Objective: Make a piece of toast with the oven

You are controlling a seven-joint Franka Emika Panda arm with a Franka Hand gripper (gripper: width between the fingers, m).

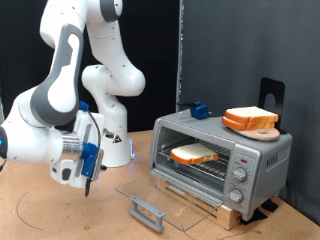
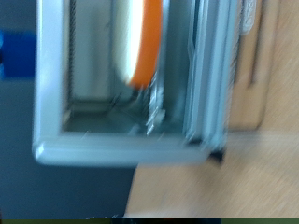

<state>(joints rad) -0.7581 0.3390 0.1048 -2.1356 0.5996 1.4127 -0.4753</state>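
I see the piece of toast [image 1: 192,154] inside the oven [image 1: 262,160], door down. My gripper [image 1: 88,180] hangs nearby; I cannot tell if its fingers are apart.

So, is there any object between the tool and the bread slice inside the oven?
Nothing visible. The glass drop door lies open and flat, and the pale, orange-crusted bread slice rests on the wire rack inside the silver-grey toaster oven. The tool hangs at the exterior view's left, apart from the door.

One camera stands far off, facing the oven [image 1: 222,157] front; the hand camera looks close into the same oven [image 2: 131,93].
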